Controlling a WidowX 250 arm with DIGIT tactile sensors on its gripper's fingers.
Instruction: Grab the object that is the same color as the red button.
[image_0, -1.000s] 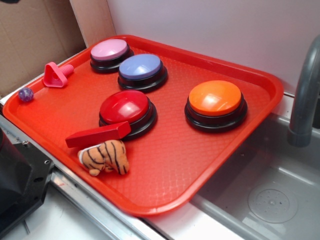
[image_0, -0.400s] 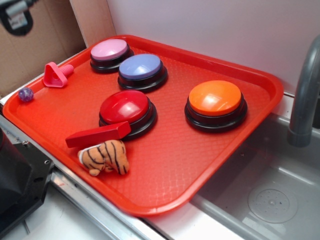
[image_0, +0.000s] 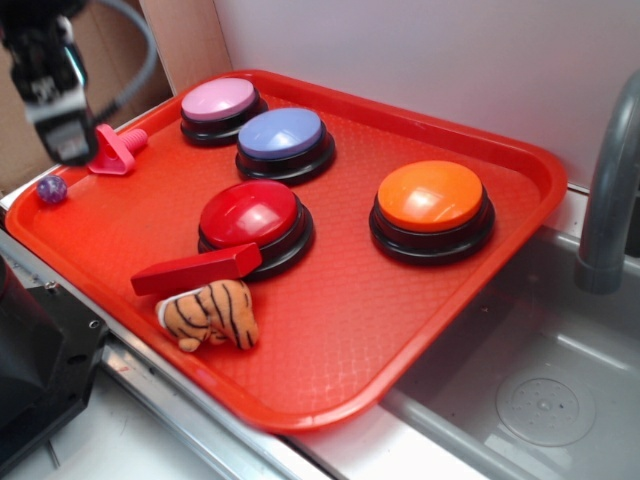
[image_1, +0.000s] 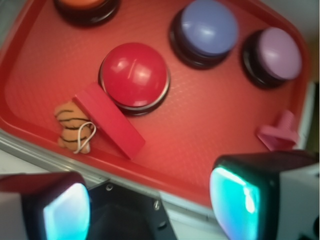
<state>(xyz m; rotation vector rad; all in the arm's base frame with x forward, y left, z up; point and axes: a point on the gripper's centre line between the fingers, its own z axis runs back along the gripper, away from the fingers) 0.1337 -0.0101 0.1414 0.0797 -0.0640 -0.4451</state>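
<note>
Over the red tray's near-left edge, the open, empty pincer (image_1: 150, 207) hovers high above the end of the red block (image_1: 109, 120), which lies diagonally, touching the red button (image_1: 134, 75) beside the tiger plush (image_1: 72, 131).

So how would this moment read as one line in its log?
pincer: open, high over tray's near-left edge | red block: untouched, beside red button | grab: not yet done
</note>
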